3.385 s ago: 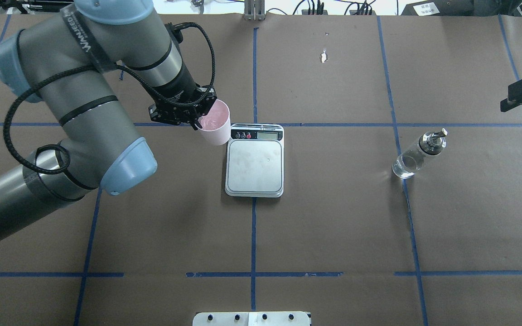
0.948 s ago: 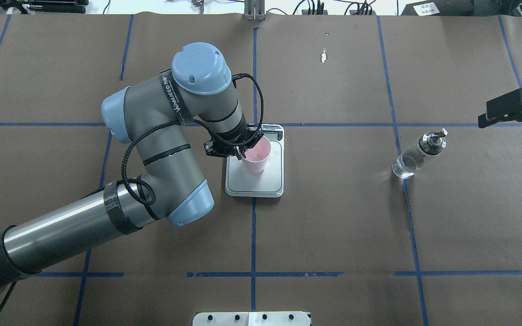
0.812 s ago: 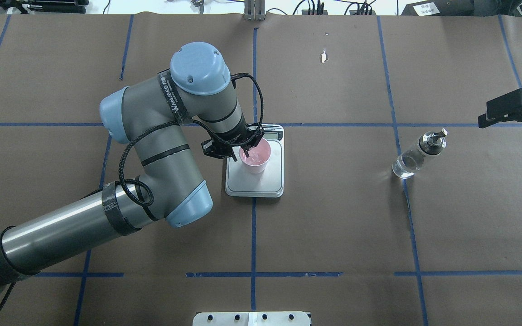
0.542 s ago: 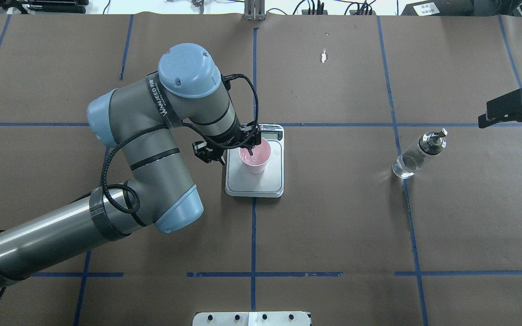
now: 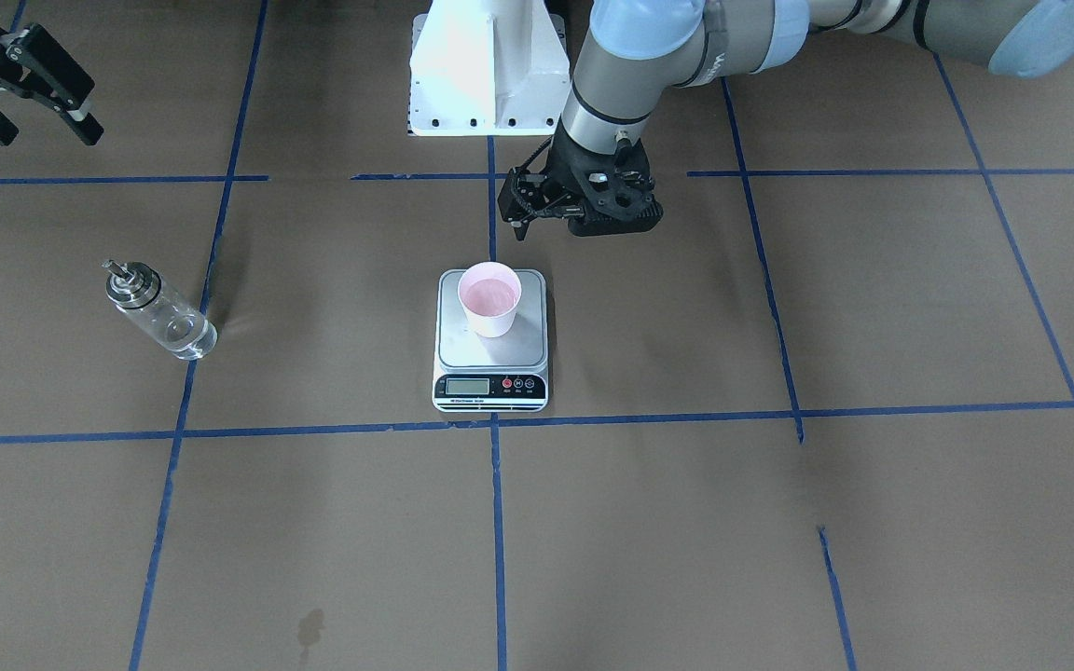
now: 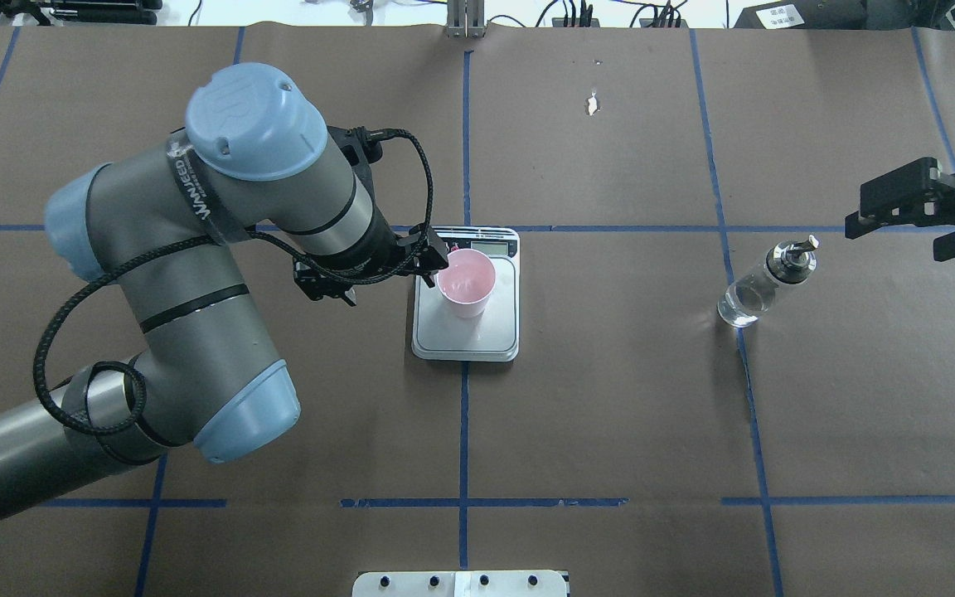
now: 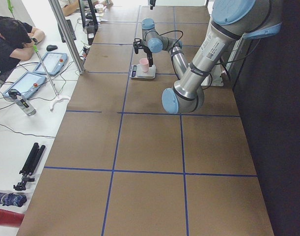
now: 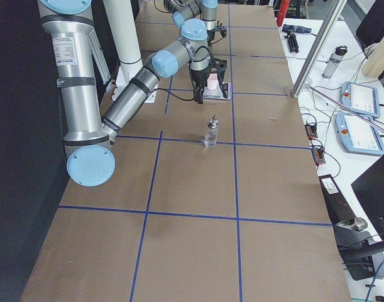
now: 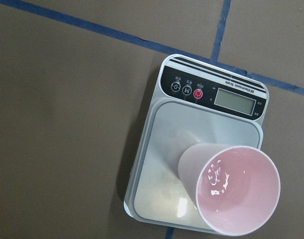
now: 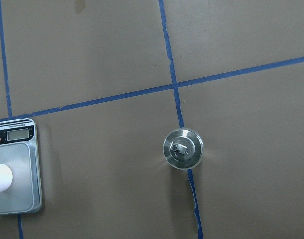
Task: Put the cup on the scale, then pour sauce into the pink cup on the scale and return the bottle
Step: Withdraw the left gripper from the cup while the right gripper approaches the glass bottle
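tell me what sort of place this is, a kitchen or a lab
Most likely a robotics lab, not a kitchen. A large robot arm works over a table papered brown and gridded with blue tape. Control tablets lie beside it. The scale and cup look like test props.

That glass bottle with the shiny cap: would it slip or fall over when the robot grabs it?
The bottle looks like smooth clear glass, so probably slippery and breakable if dropped. It stands upright, tall for its narrow base, with a metal cap on top, so a sideways nudge could tip it; being round, it might then roll.
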